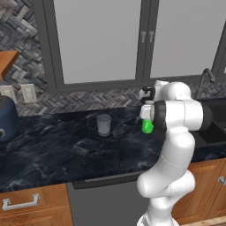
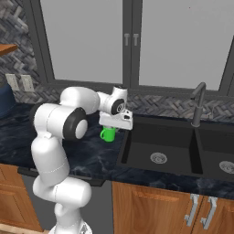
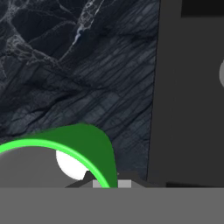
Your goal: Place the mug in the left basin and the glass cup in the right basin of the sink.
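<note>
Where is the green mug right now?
The mug hangs under the gripper, above the dark counter just left of the left basin. In the left base view it is right of the glass cup.

My counter [image 1: 57, 150] is dark marble — the glass cup [image 1: 103, 125] stands upright on it, a blue appliance [image 1: 6, 119] at its far left, the sink [image 2: 137, 151] sunk in rightward.

From the pincer [image 2: 109, 130], which carries the mug [image 2: 108, 134] above the table [image 2: 91, 155], the way toward 3 o'clock into the left basin [image 2: 157, 144] lies open. The faucet [image 2: 198, 104] rises over the sink's divider, toward 2 o'clock. The glass cup [image 1: 103, 125] stands well apart at 9 o'clock.
</note>
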{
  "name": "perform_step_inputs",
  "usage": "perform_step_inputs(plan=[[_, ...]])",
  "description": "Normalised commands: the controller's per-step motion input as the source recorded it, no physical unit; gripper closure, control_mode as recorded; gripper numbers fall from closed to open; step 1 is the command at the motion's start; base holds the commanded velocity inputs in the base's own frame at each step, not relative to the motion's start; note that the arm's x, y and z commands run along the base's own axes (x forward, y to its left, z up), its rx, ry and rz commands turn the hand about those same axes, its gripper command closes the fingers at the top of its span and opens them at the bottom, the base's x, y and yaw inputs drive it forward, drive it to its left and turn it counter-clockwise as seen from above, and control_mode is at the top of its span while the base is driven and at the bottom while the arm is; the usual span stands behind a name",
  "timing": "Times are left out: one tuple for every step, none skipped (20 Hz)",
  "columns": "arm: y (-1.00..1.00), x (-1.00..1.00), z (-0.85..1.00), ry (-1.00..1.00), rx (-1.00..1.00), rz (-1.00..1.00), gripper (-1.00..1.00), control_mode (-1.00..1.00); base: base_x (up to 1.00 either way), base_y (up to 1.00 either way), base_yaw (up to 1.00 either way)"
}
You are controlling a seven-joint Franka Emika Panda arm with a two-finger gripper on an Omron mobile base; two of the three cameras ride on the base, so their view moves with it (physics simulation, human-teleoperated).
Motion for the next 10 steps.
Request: perform_step_inputs(plan=[[-0.5,0.0,0.0,0.0,0.02,0.0,1.0,-1.0,0.0,0.0,0.0],[-0.49,0.0,0.0,0.0,0.01,0.0,1.0,-1.0,0.0,0.0,0.0],[-0.48,0.0,0.0,0.0,0.01,0.0,1.0,-1.0,0.0,0.0,0.0],[-0.47,0.0,0.0,0.0,0.0,0.0,1.0,-1.0,0.0,0.0,0.0],[-0.44,0.0,0.0,0.0,0.0,0.0,1.0,-1.0,0.0,0.0,0.0],[-0.42,0.0,0.0,0.0,0.0,0.0,1.0,-1.0,0.0,0.0,0.0],[-0.42,0.0,0.0,0.0,0.0,0.0,1.0,-1.0,0.0,0.0,0.0],[-0.41,0.0,0.0,0.0,0.0,0.0,1.0,-1.0,0.0,0.0,0.0],[-0.41,0.0,0.0,0.0,0.0,0.0,1.0,-1.0,0.0,0.0,0.0],[-0.44,0.0,0.0,0.0,0.0,0.0,1.0,-1.0,0.0,0.0,0.0]])
